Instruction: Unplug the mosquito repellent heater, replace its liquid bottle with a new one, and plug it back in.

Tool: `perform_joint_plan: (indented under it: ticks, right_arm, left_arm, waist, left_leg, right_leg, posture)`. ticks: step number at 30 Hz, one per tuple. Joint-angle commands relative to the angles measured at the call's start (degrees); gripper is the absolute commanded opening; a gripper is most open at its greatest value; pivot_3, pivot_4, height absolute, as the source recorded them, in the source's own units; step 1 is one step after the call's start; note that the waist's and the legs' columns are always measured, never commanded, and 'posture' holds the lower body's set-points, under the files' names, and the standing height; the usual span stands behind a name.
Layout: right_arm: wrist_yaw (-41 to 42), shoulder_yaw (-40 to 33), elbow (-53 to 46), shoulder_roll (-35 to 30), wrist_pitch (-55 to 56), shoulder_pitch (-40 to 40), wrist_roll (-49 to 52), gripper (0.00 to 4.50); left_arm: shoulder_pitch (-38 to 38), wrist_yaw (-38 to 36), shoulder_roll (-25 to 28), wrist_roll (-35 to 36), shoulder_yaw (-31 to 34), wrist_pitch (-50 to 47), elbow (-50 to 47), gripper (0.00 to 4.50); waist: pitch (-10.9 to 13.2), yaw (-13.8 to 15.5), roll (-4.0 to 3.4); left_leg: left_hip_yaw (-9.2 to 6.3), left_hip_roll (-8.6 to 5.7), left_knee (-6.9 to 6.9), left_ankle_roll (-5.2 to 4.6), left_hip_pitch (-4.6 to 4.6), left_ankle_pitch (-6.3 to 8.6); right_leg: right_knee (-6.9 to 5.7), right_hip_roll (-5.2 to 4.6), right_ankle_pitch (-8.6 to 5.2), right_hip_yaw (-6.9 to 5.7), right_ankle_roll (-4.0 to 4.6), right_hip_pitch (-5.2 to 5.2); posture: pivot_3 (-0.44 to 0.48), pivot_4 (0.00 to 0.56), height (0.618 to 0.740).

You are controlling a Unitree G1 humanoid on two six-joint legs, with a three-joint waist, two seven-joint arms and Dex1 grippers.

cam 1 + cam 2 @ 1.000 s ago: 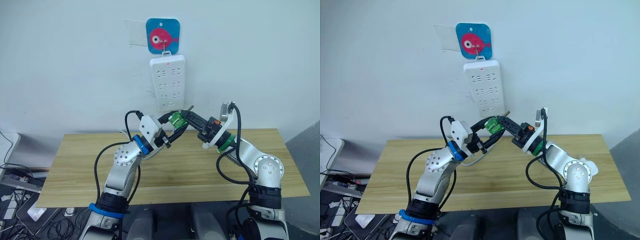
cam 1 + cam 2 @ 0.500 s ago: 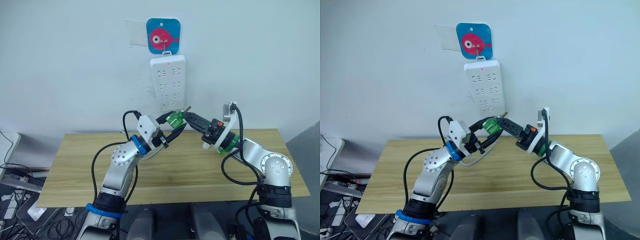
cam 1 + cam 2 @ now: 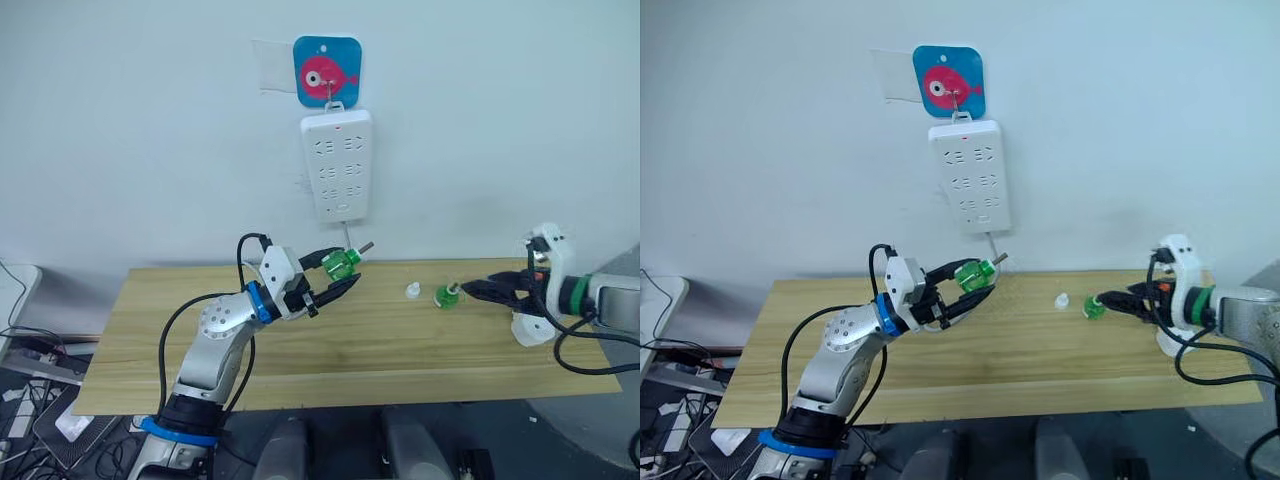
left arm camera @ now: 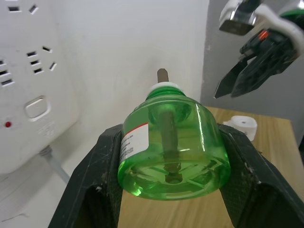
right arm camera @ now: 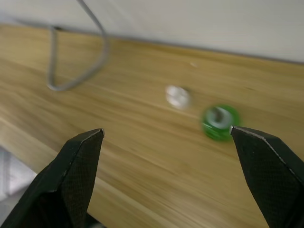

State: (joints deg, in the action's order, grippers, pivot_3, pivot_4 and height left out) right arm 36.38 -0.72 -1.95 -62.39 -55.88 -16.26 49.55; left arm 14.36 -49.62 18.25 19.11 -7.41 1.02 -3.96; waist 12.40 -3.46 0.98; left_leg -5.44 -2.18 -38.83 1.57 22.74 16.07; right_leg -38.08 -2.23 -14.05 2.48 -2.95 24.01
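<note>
A green bottle (image 4: pixel 173 142) with a bare wick is clamped between the left gripper (image 3: pixel 335 278) fingers, held above the table (image 3: pixel 150 330) below the power strip (image 3: pixel 337 165). The right gripper (image 3: pixel 483 291) is spread and grasps nothing, at 3 o'clock beside a second green bottle (image 3: pixel 445 296) and a white cap (image 3: pixel 411 291). The heater cannot be made out, so fitting and plugging in are judged still undone
</note>
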Motion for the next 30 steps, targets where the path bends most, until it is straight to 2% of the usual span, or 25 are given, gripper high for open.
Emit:
perform_joint_plan:
  ticks: [1, 9, 18, 30]
  right_arm:
    - [7.6, 4.1, 10.0, -3.8, 7.6, -2.3, -12.5, 4.44]
    - [17.6, 12.0, 29.1, -2.4, 16.0, -8.9, -29.6, 4.44]
    - [19.3, 12.7, 47.0, 4.7, 20.5, -17.6, -39.7, 4.44]
    - [20.1, 11.3, 57.1, 9.9, 23.7, -22.0, -45.5, 4.44]
  left_arm:
    - [-1.2, -0.1, -0.9, 0.5, -1.0, 0.7, -3.1, 2.27]
    - [-5.2, 1.9, -1.7, 0.2, -2.4, -0.2, -7.3, 2.27]
    - [-8.1, 4.6, -1.2, -0.3, -2.4, -1.9, -11.5, 2.27]
    - [-6.7, 4.7, 0.3, 0.1, -1.8, -2.8, -11.0, 2.27]
  waist:
    - [0.0, 0.0, -0.03]
    - [0.3, 0.1, -0.15]
    - [1.2, 0.4, -0.33]
    - [1.4, 0.7, -0.27]
  left_leg:
    - [0.0, -0.01, 0.0, -0.02, -0.01, 0.01]
    - [0.0, 0.02, 0.0, -0.04, -0.03, 0.03]
    - [-0.04, -0.01, 0.0, -0.05, -0.05, 0.03]
    - [-0.09, -0.03, 0.0, -0.06, 0.0, 0.04]
  right_leg:
    - [0.01, -0.01, 0.0, 0.05, 0.0, 0.0]
    - [0.03, -0.01, 0.01, 0.1, 0.0, 0.0]
    - [0.01, -0.02, 0.02, 0.15, 0.01, -0.01]
    - [0.02, -0.05, 0.03, 0.13, 0.01, 0.01]
  posture:
    - [-0.108, 0.226, 0.74]
    - [-0.064, 0.244, 0.74]
    - [-0.025, 0.259, 0.74]
    - [-0.024, 0.265, 0.74]
